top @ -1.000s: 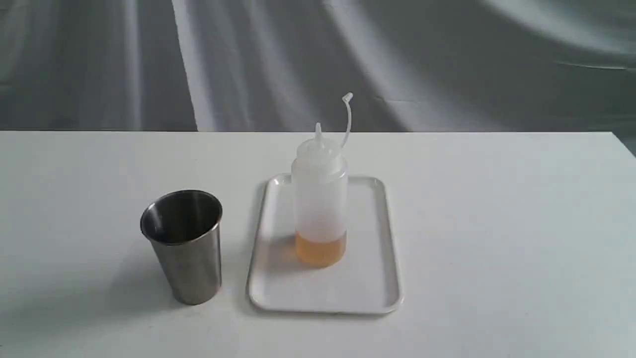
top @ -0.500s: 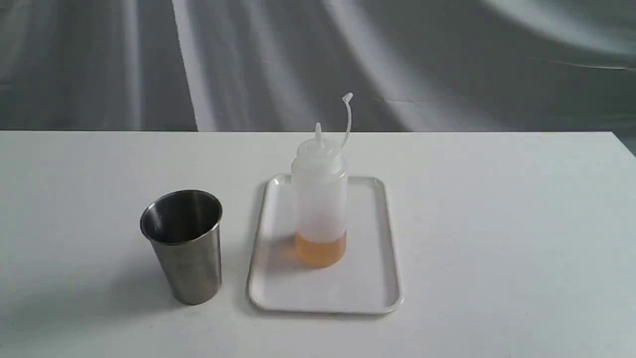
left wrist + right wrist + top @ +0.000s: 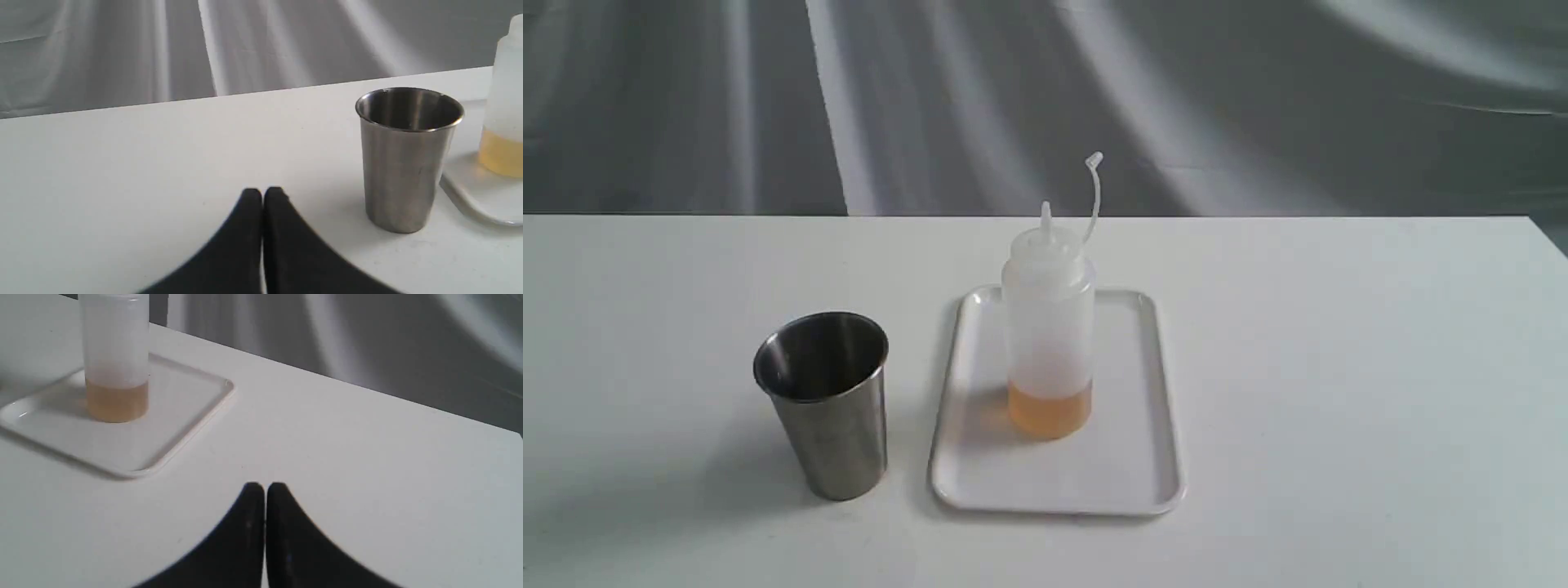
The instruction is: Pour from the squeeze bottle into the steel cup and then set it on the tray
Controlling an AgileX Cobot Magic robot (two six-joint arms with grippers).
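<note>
The squeeze bottle (image 3: 1047, 327) stands upright on the white tray (image 3: 1127, 465), a band of amber liquid at its bottom and its cap strap curling up beside the nozzle. Left of the tray stands the steel cup (image 3: 827, 402), upright on the table. Neither gripper appears in the exterior view. In the left wrist view my left gripper (image 3: 262, 191) is shut with nothing in it, well above the table, apart from the cup (image 3: 406, 157). In the right wrist view my right gripper (image 3: 265, 486) is shut and empty, well away from the tray (image 3: 175, 428) and bottle (image 3: 115, 359).
The white table (image 3: 1339, 367) runs to a far edge in front of a grey draped cloth (image 3: 1258, 98). The table's right corner shows at the upper right of the exterior view.
</note>
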